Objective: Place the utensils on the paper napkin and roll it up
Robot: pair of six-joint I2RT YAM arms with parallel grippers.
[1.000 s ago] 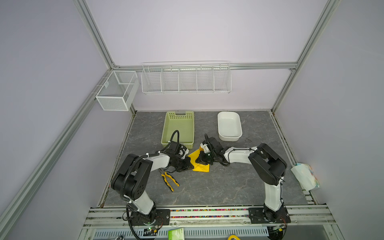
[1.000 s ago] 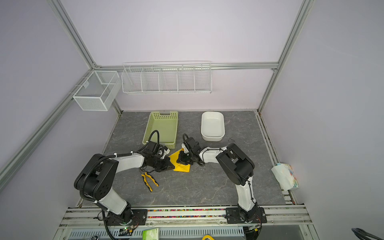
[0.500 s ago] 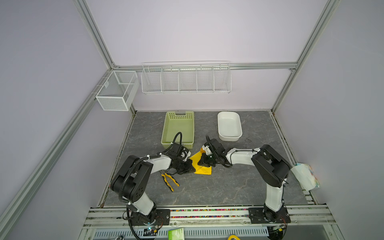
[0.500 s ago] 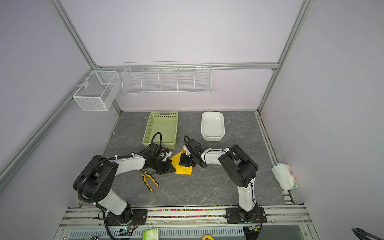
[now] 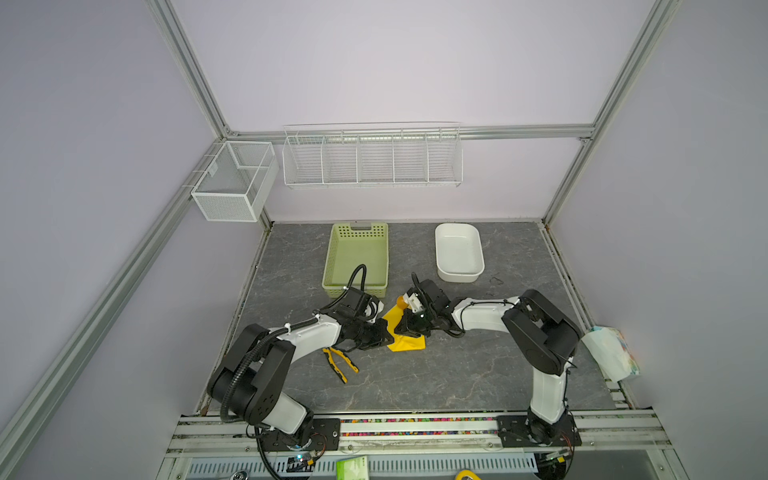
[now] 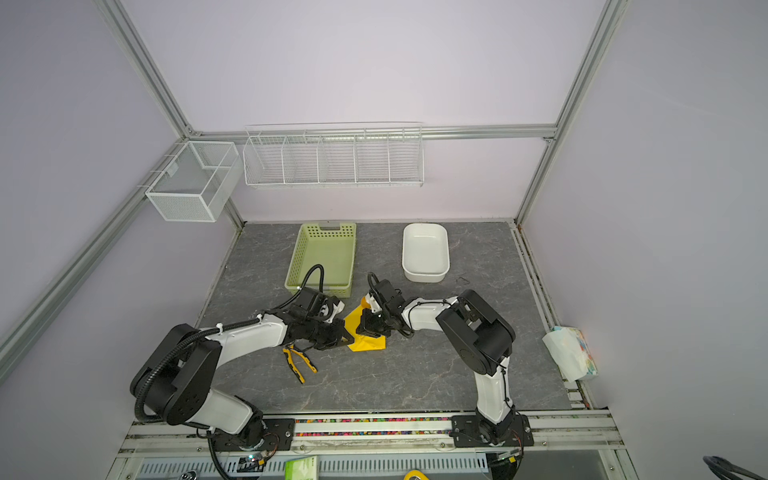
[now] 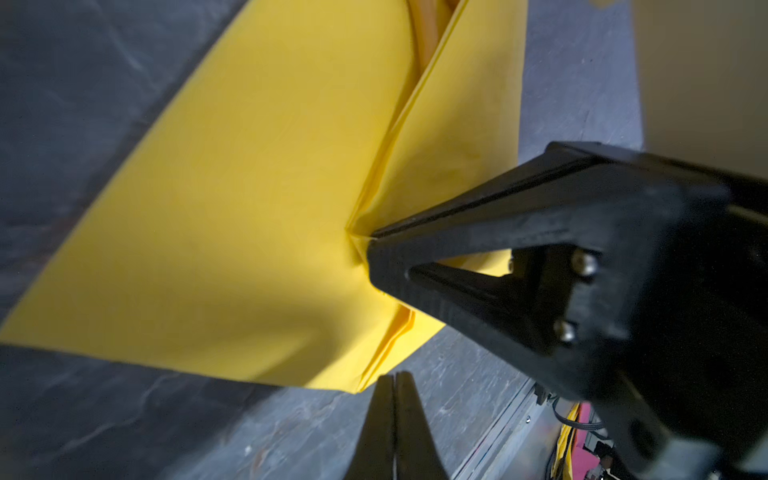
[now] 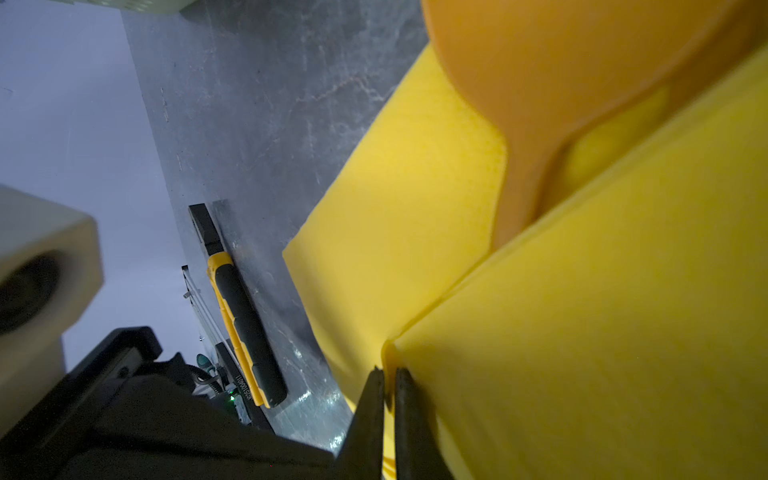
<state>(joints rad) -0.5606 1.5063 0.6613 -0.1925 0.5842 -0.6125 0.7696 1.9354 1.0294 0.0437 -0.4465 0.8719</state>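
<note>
Pinching a folded flap of the paper napkin (image 7: 232,208) at its very tips, the right tool (image 8: 388,374) is holding only a sliver of the sheet, its jaws all but closed on the fold. The left tool (image 7: 392,379) is sitting fully closed and empty, its tip just beside the napkin's near corner. The napkin is lying half-folded on the dark surface (image 5: 457,374) at lower centre of both top views, between the two tools. The orange spoon (image 5: 401,300) is poking its bowl out of the upper end, and its handle (image 7: 428,25) is showing inside the fold.

To my eye that grip is looking shallow. A firm pull could be tearing the thin paper or letting it slip, so the flap springs open. Nothing is pinning the spoon, so a tug might be dragging it out.

Yellow-handled pliers (image 5: 341,362) are lying just below the left tool, close to the napkin's lower edge. The green basket (image 5: 331,257) is crowding the upper side, while the white tub (image 5: 439,249) is sitting well apart.
</note>
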